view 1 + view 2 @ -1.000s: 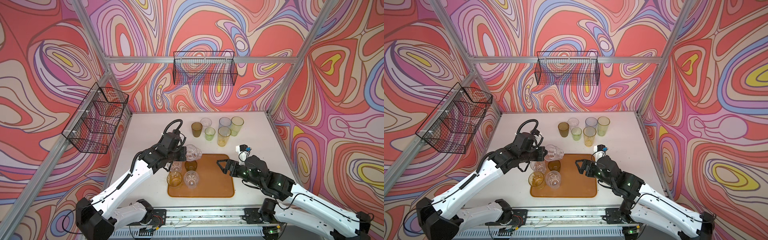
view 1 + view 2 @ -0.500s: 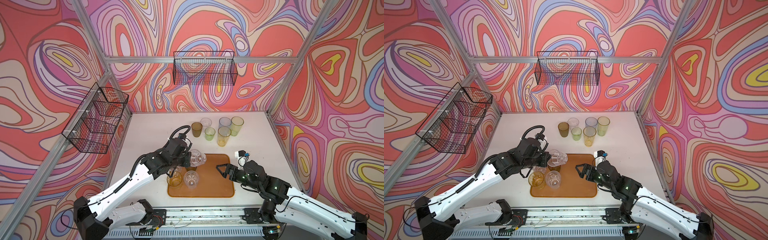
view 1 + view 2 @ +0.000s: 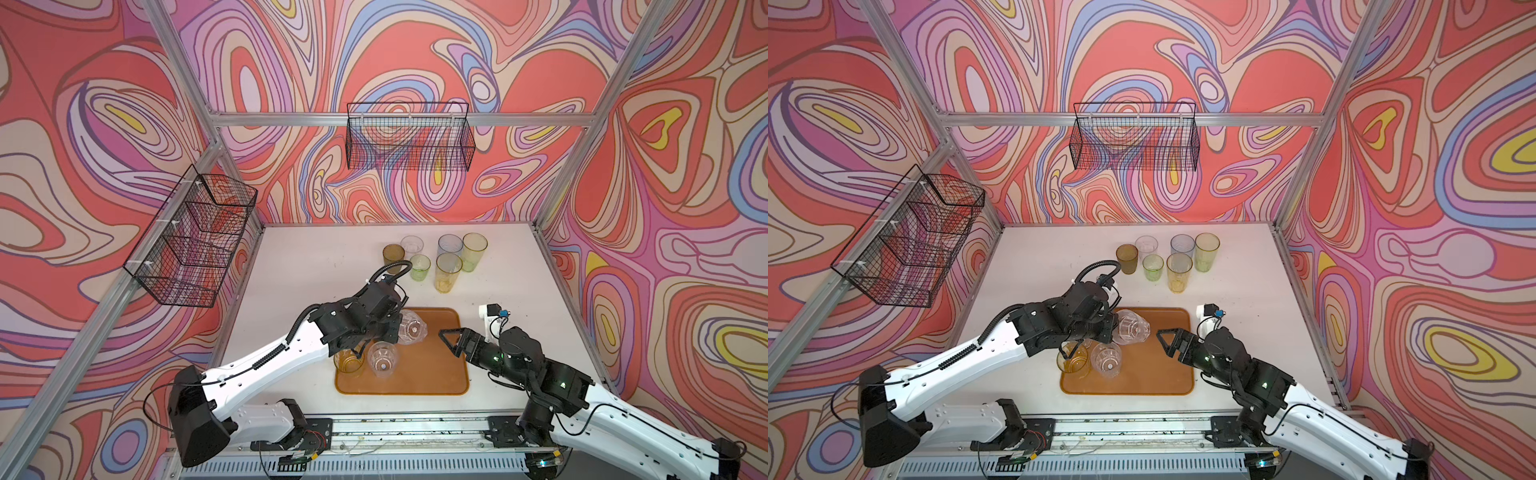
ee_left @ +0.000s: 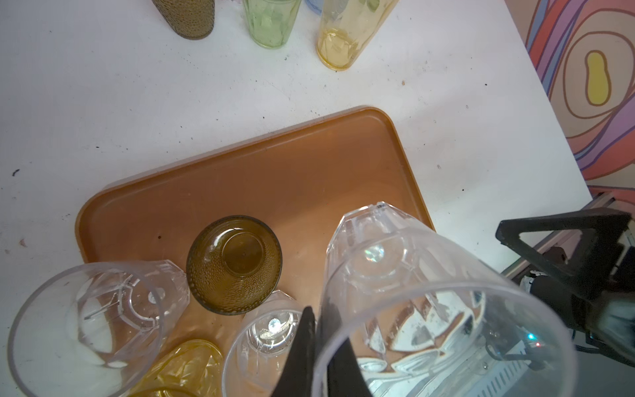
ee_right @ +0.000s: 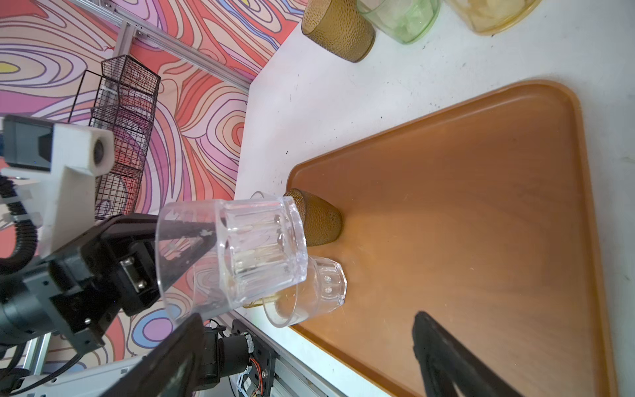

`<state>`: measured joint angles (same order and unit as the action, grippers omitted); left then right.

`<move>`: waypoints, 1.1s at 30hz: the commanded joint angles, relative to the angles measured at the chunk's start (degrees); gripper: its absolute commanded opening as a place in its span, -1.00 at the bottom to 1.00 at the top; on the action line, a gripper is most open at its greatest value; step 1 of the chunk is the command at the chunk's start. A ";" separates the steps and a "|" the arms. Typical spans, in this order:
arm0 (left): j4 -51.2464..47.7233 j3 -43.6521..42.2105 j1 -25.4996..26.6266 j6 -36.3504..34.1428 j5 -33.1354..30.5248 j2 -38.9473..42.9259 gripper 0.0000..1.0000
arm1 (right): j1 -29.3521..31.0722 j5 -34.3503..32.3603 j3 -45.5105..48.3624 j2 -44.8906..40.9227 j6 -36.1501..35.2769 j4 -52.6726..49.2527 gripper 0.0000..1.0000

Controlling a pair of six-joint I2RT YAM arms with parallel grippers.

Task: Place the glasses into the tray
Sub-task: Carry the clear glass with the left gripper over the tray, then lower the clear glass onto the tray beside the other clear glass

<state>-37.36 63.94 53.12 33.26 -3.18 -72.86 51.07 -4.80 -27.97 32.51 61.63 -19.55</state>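
Note:
My left gripper (image 3: 394, 328) is shut on the rim of a clear faceted glass (image 3: 410, 328), one finger inside the wall and one outside (image 4: 318, 314). The glass (image 4: 412, 292) hangs tilted over the orange-brown tray (image 3: 432, 374), its base pointing to the right. On the tray's left part stand an amber glass (image 3: 348, 362), a clear one (image 3: 382, 365), a dark olive-brown one (image 4: 235, 264) and another clear one (image 4: 92, 309). My right gripper (image 3: 452, 343) stands open and empty over the tray's right edge, facing the held glass (image 5: 237, 251).
Several glasses stand in a cluster at the back of the white table: olive-brown (image 3: 393, 253), clear (image 3: 411, 245), green (image 3: 419, 268), grey-blue (image 3: 449, 245), yellow-green (image 3: 473, 249), yellow (image 3: 448, 274). Black wire baskets hang on the back wall (image 3: 409, 137) and the left wall (image 3: 191, 241).
My left arm has carried the clear glass to the right and toward the front, further over the tray. The right gripper has stayed open and almost in place.

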 commanded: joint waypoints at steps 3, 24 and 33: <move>0.07 2.67 1.90 0.22 -0.45 -2.43 -1.00 | -0.14 -3.68 -0.60 -3.03 0.79 -5.50 0.93; -1.70 -2.08 8.46 3.28 -2.35 -3.03 -1.00 | -0.12 -8.84 -5.52 -4.82 3.33 -16.48 0.92; -2.17 -3.57 10.13 4.31 -4.16 -4.31 -1.00 | -0.16 -9.86 -5.77 -4.78 3.45 -17.26 0.92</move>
<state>-38.41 60.90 62.50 36.25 -5.39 -76.62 51.07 -13.17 -32.32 28.18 64.90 -35.64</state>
